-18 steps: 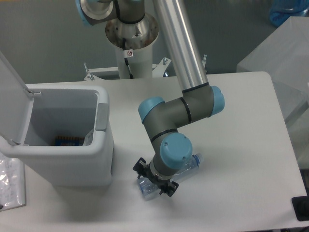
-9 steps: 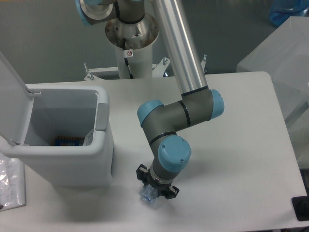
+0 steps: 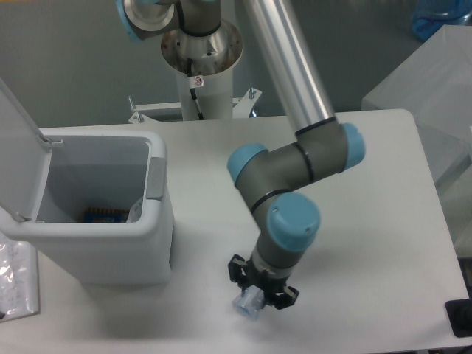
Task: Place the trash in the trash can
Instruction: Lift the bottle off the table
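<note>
The trash can [image 3: 151, 243] is a white boxy bin at the left of the table, with its flip lid [image 3: 18, 155] standing open. Inside it, a pale crumpled wrapper [image 3: 137, 211] lies against the right wall, next to a dark item with blue and orange [image 3: 102, 214]. My gripper [image 3: 259, 295] points down near the table's front edge, to the right of the bin. It is shut on the crushed clear plastic bottle [image 3: 247, 304]. Only the bottle's clear end shows below the fingers. Its blue cap is hidden under the wrist.
The robot's pedestal [image 3: 200, 74] stands at the back edge. A clear plastic bag [image 3: 15, 280] lies at the front left beside the bin. A plastic-covered block [image 3: 424, 81] stands past the table's right side. A black object [image 3: 461, 318] sits at the lower right.
The arm has swung right and toward the table's front edge. The bottle, which lay flat with its blue cap showing, has moved with the gripper and is now mostly hidden under the wrist.
</note>
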You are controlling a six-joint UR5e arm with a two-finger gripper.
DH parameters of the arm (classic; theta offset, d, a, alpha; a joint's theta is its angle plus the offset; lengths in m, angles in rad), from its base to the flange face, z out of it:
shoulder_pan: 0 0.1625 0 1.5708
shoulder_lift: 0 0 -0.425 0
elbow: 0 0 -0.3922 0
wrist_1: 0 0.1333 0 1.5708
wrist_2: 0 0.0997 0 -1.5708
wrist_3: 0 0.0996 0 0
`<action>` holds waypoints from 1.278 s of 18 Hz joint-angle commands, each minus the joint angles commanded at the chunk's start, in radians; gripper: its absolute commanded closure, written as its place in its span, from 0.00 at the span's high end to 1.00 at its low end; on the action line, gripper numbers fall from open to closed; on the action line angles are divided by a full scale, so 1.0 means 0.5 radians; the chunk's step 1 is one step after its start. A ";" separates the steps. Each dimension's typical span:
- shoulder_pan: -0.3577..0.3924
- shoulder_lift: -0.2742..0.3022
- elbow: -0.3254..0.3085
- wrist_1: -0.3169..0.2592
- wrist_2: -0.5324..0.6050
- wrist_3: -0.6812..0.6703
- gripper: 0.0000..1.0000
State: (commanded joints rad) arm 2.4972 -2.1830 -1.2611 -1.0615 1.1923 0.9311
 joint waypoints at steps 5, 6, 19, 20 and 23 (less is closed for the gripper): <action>0.153 0.110 0.150 0.009 -0.469 -0.046 0.48; 0.190 0.141 0.175 0.009 -0.601 -0.079 0.48; 0.237 0.436 0.350 0.150 -1.350 -0.589 0.48; 0.227 0.442 0.350 0.150 -1.393 -0.592 0.48; 0.157 0.488 0.326 0.150 -1.553 -0.647 0.48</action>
State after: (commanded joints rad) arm 2.5757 -1.9391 -1.0982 -0.9863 0.4160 0.6075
